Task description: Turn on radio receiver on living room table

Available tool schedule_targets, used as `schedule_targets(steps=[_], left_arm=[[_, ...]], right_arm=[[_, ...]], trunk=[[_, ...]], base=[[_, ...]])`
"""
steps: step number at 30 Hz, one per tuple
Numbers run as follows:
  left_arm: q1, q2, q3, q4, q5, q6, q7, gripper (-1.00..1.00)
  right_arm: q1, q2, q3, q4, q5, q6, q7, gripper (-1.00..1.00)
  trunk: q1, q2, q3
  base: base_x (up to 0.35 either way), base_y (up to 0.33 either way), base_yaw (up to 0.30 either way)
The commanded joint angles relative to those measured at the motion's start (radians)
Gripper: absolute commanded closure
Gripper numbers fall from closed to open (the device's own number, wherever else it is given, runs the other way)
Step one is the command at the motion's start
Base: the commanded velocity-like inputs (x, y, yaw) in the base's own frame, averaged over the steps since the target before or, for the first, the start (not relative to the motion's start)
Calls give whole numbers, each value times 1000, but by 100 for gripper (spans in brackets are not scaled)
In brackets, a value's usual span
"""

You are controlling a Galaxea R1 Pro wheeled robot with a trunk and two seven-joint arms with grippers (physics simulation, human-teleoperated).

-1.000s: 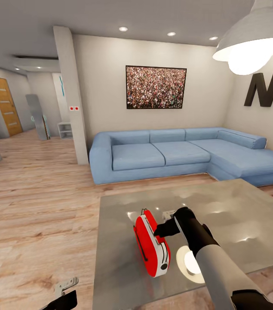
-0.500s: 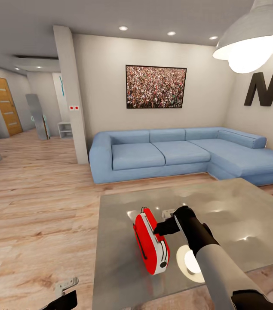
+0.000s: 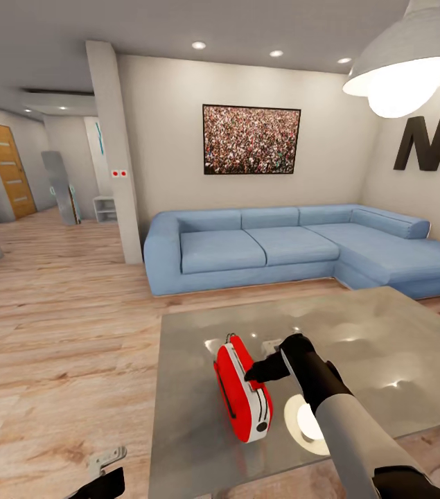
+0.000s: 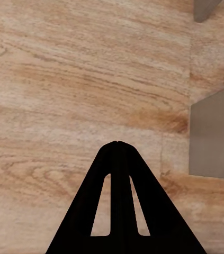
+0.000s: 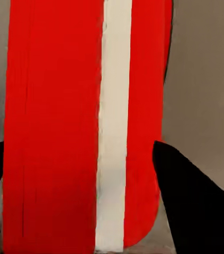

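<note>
Radio (image 3: 242, 400) has slid slightly left on the table (image 3: 386, 346), nudged by the right gripper (image 3: 253, 375). Its fingers spread wide around the radio's edge; the switch press looks underway. Left gripper (image 4: 117, 144) fingers are closed.

Glossy grey table (image 3: 386, 346) on light wood floor (image 3: 60, 326), red radio receiver (image 3: 237, 395) upright on top

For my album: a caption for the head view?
Right pincer touches the red radio receiver on the glossy table.

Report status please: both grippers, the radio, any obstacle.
Right gripper open, at the radio receiver. Left gripper shut, over the floor. Radio upright on the table. Nothing in the way.
</note>
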Motion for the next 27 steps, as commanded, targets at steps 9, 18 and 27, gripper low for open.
schedule_targets(steps=[9, 18, 27], left_arm=[[0, 0, 0, 0, 0, 0, 0, 100], [0, 4, -1, 1, -4, 0, 1, 100], [1, 10, -3, 2, -6, 0, 3, 100]], right_arm=[[0, 2, 0, 3, 36, -2, 2, -100], [0, 2, -1, 2, 36, -2, 2, -100], [0, 2, -1, 2, 39, -2, 0, -100]], trunk=[[0, 0, 0], [0, 0, 0], [0, 0, 0]], base=[[0, 0, 0], [0, 0, 0], [0, 0, 0]])
